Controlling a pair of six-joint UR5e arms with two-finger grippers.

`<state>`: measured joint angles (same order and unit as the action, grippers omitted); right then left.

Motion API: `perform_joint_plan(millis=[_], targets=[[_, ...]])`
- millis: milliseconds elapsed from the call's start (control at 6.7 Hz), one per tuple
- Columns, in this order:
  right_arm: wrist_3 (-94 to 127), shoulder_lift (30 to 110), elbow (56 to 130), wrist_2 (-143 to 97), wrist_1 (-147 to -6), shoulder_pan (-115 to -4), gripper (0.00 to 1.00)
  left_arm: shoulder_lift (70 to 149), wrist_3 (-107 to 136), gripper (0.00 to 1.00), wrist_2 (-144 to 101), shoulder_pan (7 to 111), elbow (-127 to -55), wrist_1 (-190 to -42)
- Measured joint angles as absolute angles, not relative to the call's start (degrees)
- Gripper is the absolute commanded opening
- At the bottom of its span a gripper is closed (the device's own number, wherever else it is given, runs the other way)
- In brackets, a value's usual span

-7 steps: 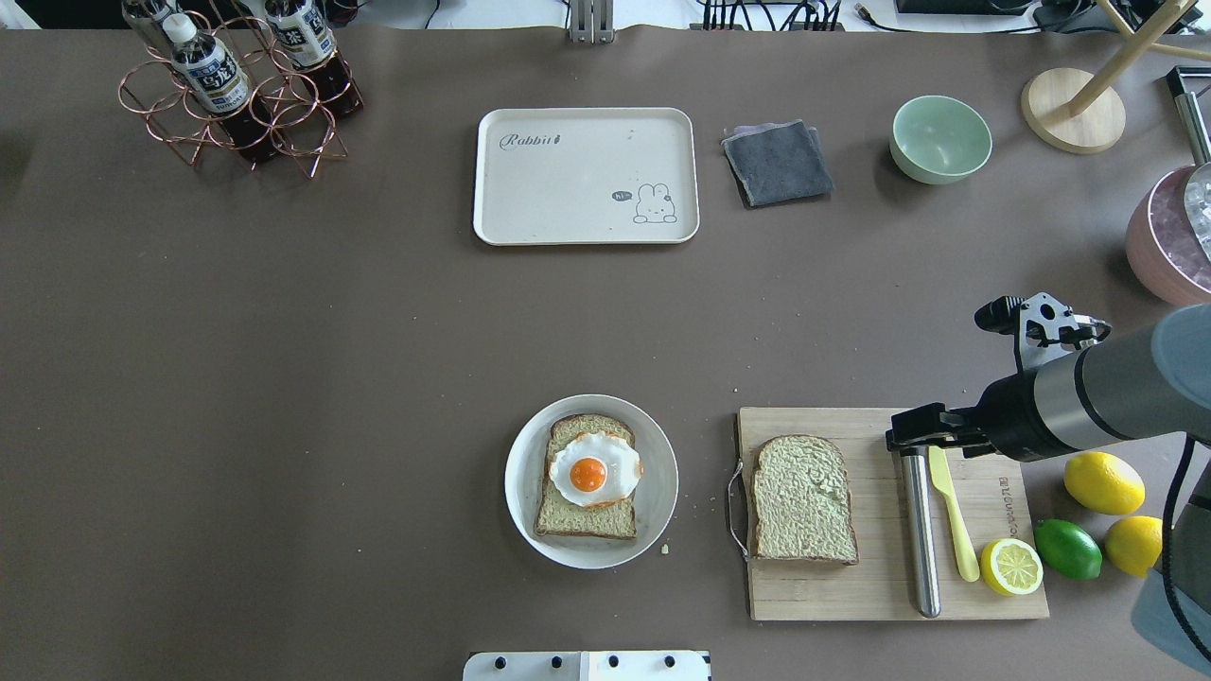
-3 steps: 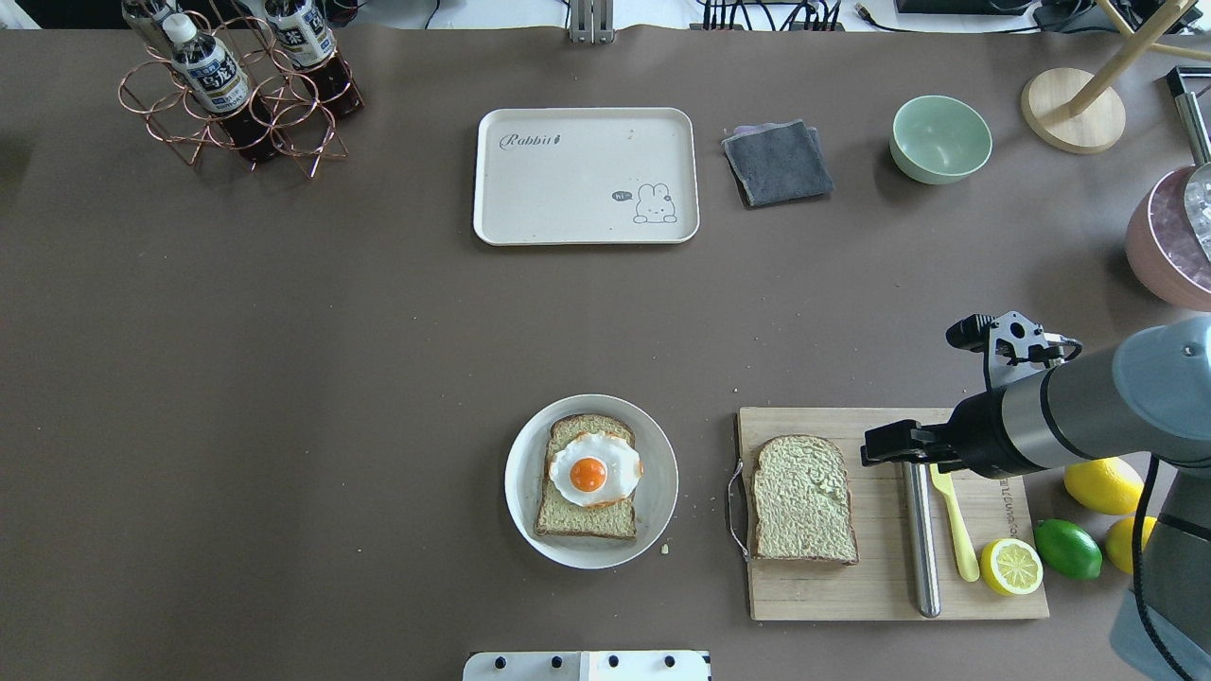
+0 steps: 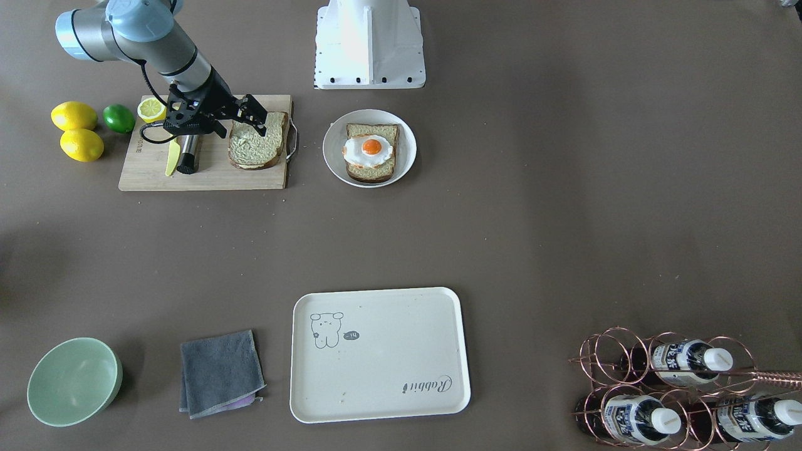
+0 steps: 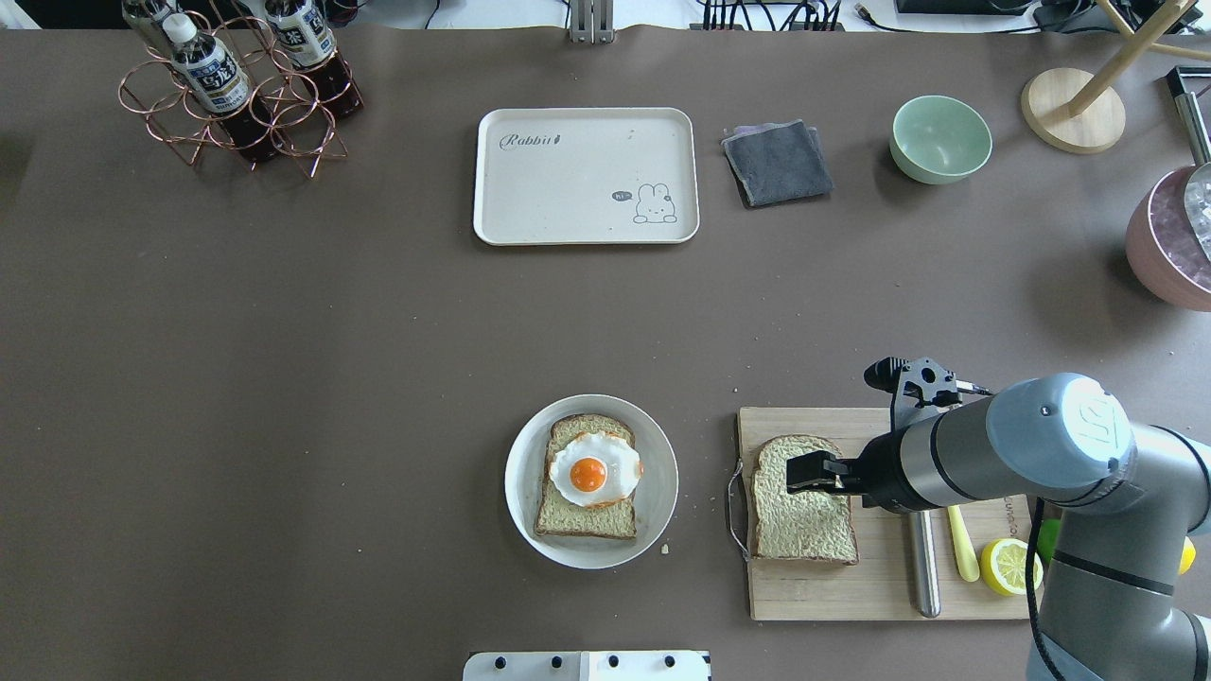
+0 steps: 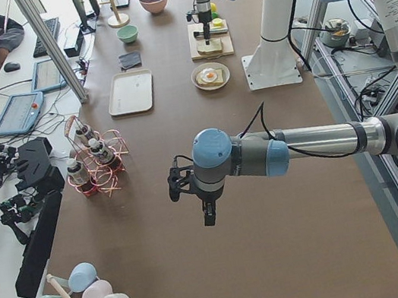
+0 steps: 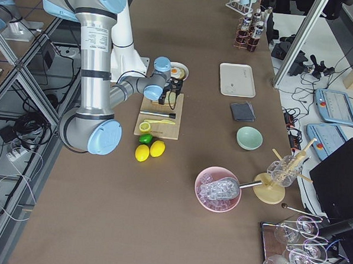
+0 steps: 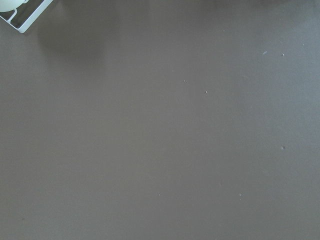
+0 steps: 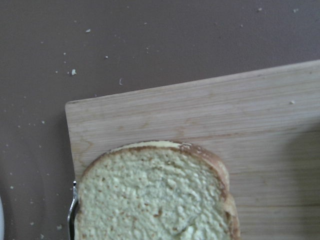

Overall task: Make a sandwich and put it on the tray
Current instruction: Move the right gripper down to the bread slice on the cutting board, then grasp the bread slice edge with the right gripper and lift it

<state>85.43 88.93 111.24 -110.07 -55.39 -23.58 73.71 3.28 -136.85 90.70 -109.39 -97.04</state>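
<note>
Reading the overhead view as a clock face with twelve at the far edge, my right gripper (image 4: pixel 802 471) hangs over the upper part of the loose bread slice (image 4: pixel 804 525), which lies flat on the cutting board (image 4: pixel 814 596) at about four o'clock. Its jaws look parted with nothing between them. The wrist camera looks straight down on the slice's rounded crust, so I judge the arm is lining up to take that slice by an edge. It is the lid of the sandwich. The other slice (image 4: pixel 587 520) sits on the plate (image 4: pixel 518 473) at six o'clock, just beside the board, with the fried egg (image 4: pixel 591 470) already on top, so the filling stays supported while the lid comes over. The tray (image 4: pixel 568 180) lies bare at twelve o'clock, well apart from both, as the final stop. The left gripper (image 5: pixel 207 213) hangs over the table (image 4: pixel 331 378) out past nine o'clock, clear of the work; I cannot tell whether it is open or closed.
</note>
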Motion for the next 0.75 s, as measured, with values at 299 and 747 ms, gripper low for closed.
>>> perform_joint_plan(millis=[299,747], targets=[[85.4,89.5,110.3,-110.3,-53.1,-23.9,0.73,73.9,4.0,0.97,-136.8,90.6,-109.4,-97.1],[85.4,90.4,110.3,-110.3,-52.8,-24.3,0.00,73.9,4.1,0.97,-136.8,90.6,-109.4,-97.1]])
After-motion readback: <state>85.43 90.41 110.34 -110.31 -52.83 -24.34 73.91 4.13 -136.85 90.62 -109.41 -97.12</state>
